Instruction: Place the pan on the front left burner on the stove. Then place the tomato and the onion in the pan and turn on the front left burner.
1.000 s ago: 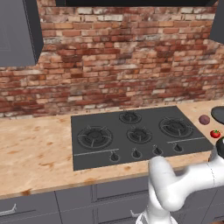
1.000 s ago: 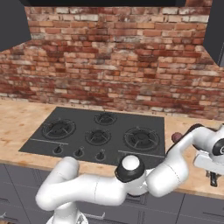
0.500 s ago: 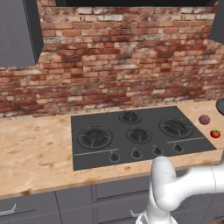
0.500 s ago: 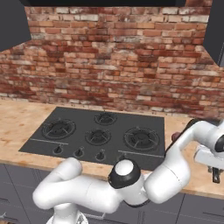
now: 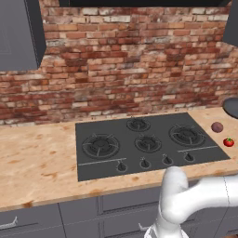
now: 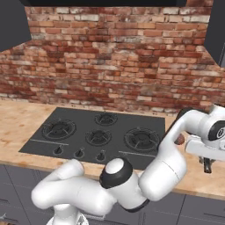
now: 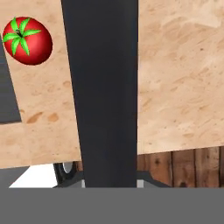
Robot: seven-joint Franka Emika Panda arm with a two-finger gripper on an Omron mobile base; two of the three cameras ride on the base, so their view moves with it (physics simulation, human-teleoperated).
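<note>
At the right edge of the left base view: you see a sliver of the round shallow dark grey frying pan (image 5: 232, 107), well off the flat black rectangular cooktop (image 5: 148, 145) and held above the light wood-grain surface (image 5: 37, 162).
Pan handle: in the hand view the pan's thin straight dark handle (image 7: 105, 87) runs down the middle of the frame, right in front of the camera.
Hand: in the right base view the two-finger hand (image 6: 206, 166) hangs at the right edge, over the surface's front part. You can tell from these pictures that it is pinching the handle.
Progress: by my judgement nothing is finished yet. The large ringed black burner (image 5: 101, 145) at the left of the cooktop is bare, so the pan is not yet placed.
Tomato: the small glossy bright red tomato with a green stem top (image 5: 228, 142) sits on the surface just right of the cooktop; it is at the upper left of the hand view, beside the handle but apart from it.
Onion: the dull reddish-purple round onion (image 5: 217, 127) lies just above the tomato in the left base view, between tomato and pan.
Knobs: the row of small dark knobs (image 5: 155, 162) along the cooktop's near edge looks untouched, as far as you can judge.
Left to do: pan to burner, both vegetables into it, burner on.
Surroundings: red brick wall (image 5: 130, 60) behind, grey cabinets (image 5: 18, 37) above.
In the way: the tomato and onion lie between pan and cooktop; a low carry could knock them, so watch that path.
</note>
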